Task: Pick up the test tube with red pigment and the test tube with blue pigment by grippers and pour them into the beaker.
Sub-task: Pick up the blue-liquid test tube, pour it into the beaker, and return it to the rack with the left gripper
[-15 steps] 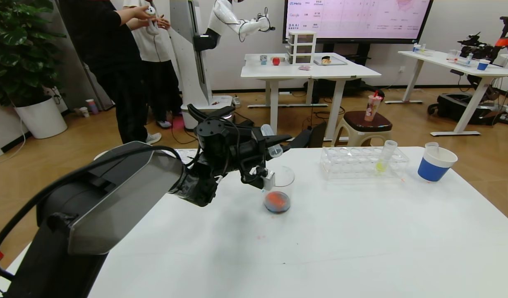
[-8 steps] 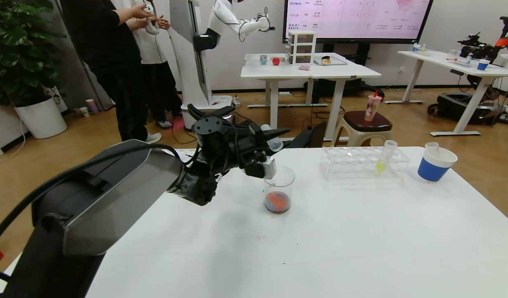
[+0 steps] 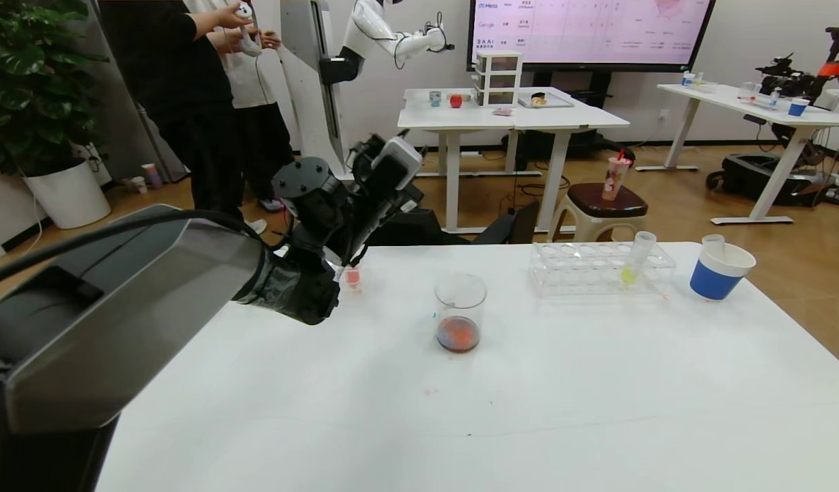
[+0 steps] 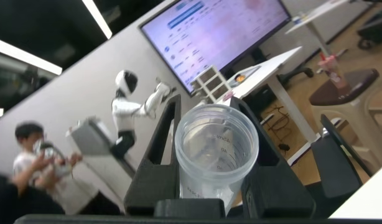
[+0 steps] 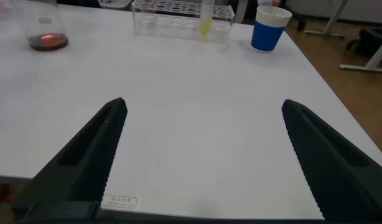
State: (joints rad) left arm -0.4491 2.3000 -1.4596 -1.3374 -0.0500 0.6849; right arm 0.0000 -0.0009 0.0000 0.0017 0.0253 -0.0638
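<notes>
- Nearest, our right pincer (image 5: 200, 155) hangs low over the near right of the desk (image 3: 529, 410), fingers spread wide, holding nothing.
- Mid-desk stands the beaker (image 3: 460, 312), reddish liquid pooled in its bottom.
- Left of it, our raised left pincer (image 4: 209, 155) clamps an upright clear test tube (image 4: 214, 155), now empty.
- Farther right, a rack (image 3: 600, 268) holds a yellow tube (image 3: 635, 263).

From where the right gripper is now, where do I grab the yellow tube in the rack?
Grip the yellow tube by its bare upper part, above the rack, coming from above: it leans in its hole, liquid low behind the rack wall. The right gripper is open; the left gripper holds the test tube with red pigment.
</notes>
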